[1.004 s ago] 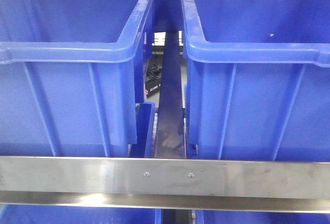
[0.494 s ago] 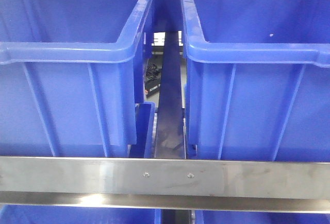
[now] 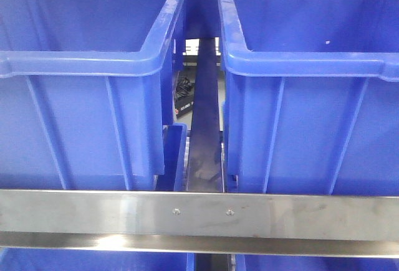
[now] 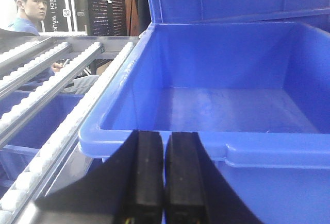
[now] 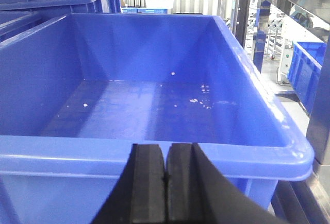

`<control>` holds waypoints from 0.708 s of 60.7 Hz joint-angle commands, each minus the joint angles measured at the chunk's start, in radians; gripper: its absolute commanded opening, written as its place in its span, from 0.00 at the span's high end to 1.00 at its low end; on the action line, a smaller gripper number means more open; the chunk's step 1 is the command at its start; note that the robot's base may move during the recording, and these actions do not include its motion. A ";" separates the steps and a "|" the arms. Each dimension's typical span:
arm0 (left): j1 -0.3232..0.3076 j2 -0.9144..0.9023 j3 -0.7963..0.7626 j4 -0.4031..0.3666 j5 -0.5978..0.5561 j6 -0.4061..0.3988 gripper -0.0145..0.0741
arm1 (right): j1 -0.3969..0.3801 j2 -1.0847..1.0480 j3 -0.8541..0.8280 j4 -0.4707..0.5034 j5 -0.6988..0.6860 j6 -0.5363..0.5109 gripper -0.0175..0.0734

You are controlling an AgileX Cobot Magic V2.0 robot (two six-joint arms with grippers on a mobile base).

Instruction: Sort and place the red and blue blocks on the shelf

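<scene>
Two large blue bins, a left bin and a right bin, sit side by side on the shelf behind its brushed-steel front rail with two small screws. The left gripper is slightly open with nothing between its pads, facing a bin beside the roller tracks. The right gripper is closed and bare before another bin. Neither block shows in any view.

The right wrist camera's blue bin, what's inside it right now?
The blue bin holds no block: only pale specks on its floor. The shut right gripper and the near wall hide the floor's nearest strip.
</scene>
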 commanded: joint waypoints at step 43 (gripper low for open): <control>-0.067 -0.018 0.022 0.001 -0.076 -0.010 0.70 | -0.006 -0.020 -0.024 -0.012 -0.095 -0.006 0.75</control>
